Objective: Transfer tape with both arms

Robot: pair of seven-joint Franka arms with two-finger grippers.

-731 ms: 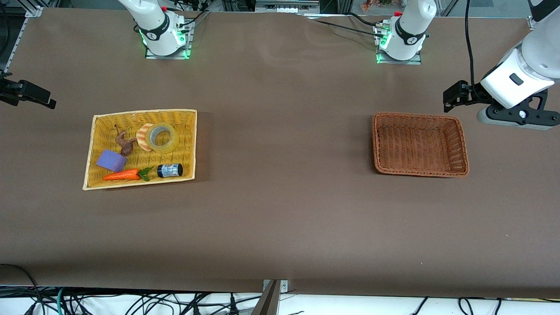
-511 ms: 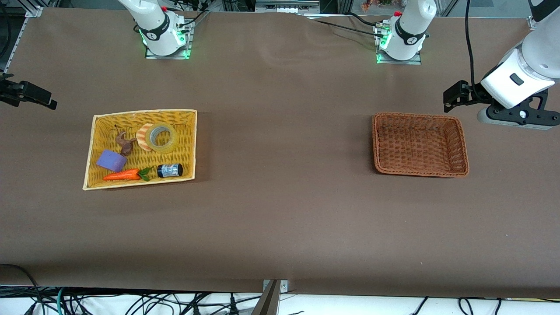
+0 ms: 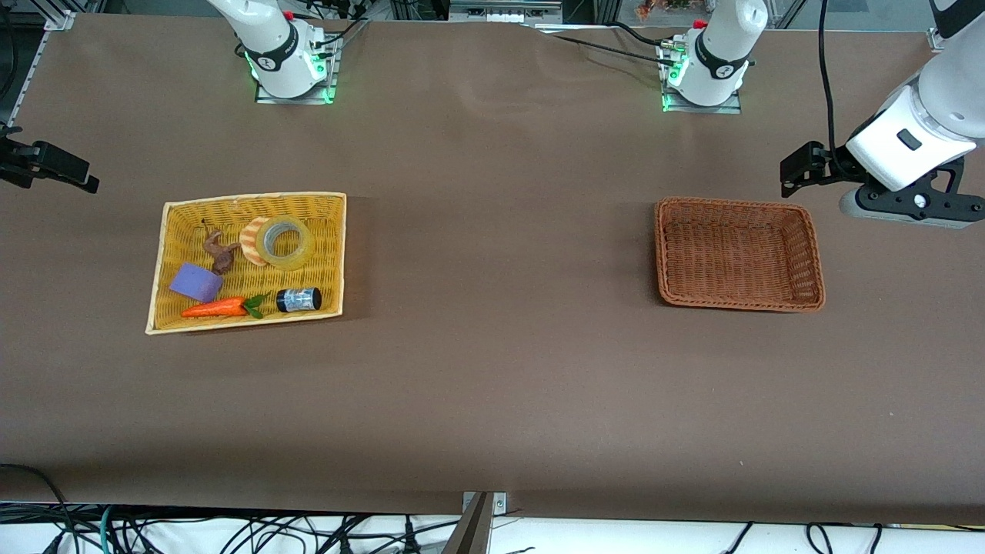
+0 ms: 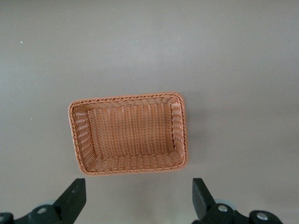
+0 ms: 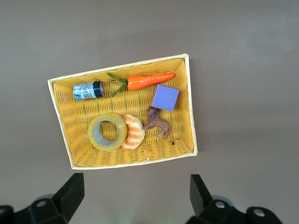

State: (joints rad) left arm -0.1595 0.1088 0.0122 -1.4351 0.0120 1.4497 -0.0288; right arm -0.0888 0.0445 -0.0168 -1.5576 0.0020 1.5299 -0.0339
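The tape (image 3: pixel 285 242), a yellowish ring with a grey core, lies flat in the yellow basket (image 3: pixel 254 197) at the right arm's end of the table, touching a striped croissant toy (image 3: pixel 250 241). It also shows in the right wrist view (image 5: pixel 107 133). My right gripper (image 5: pixel 134 200) is open and empty, high over the table beside the yellow basket (image 5: pixel 191 102); only a black part of its hand (image 3: pixel 46 163) shows in the front view. My left gripper (image 4: pixel 138 205) is open and empty, high beside the empty brown basket (image 4: pixel 126 98); its hand (image 3: pixel 912 204) is held up at the left arm's end.
The yellow basket also holds a brown horse toy (image 3: pixel 219 250), a purple block (image 3: pixel 195 282), a carrot (image 3: pixel 215 308) and a small dark jar (image 3: pixel 298 299). The brown basket (image 3: pixel 735 204) stands at the left arm's end. Bare brown table lies between the baskets.
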